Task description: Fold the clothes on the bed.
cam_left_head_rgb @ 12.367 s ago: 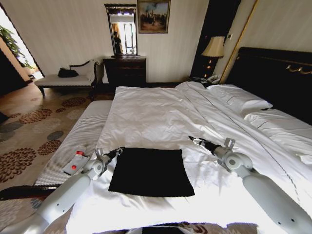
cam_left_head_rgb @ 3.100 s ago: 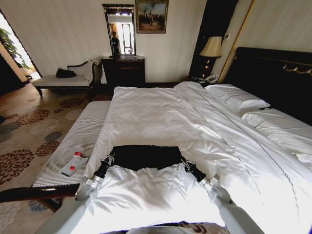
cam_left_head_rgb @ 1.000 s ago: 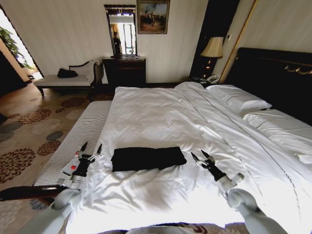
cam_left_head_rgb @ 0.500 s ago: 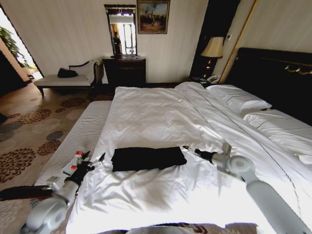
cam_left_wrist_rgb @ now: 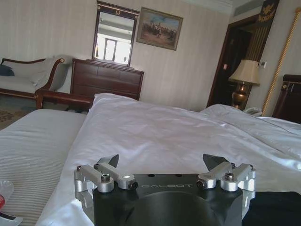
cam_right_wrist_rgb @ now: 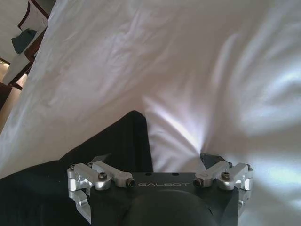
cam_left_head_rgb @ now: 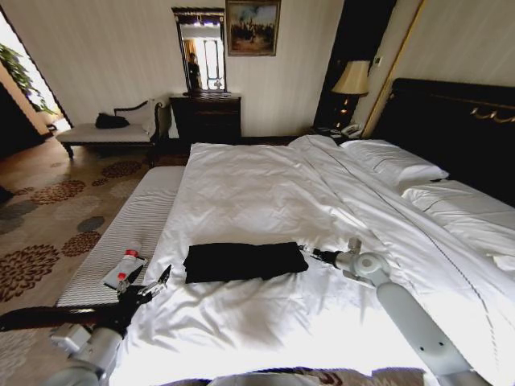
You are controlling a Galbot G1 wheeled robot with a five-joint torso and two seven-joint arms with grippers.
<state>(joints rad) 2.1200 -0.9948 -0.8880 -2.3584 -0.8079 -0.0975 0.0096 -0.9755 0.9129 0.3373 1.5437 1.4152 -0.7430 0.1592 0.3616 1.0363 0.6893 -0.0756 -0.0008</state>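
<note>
The black T-shirt lies folded into a narrow band across the white bed, near its foot. My right gripper is low over the duvet at the band's right end, open. In the right wrist view the gripper straddles the shirt's edge, with one fingertip on white duvet and the other lost against the black cloth. My left gripper hovers open off the bed's left edge, a short way from the shirt's left end. The left wrist view shows its fingers spread, holding nothing.
A grey striped bench runs along the bed's left side with a red-and-white packet on it. Pillows and a dark headboard are at the right. A dresser, chaise and lamp stand by the far wall.
Within the last second the left gripper drew back and up past the bed's left edge. The right gripper swung in to the shirt's right end. The folded shirt stayed put.
</note>
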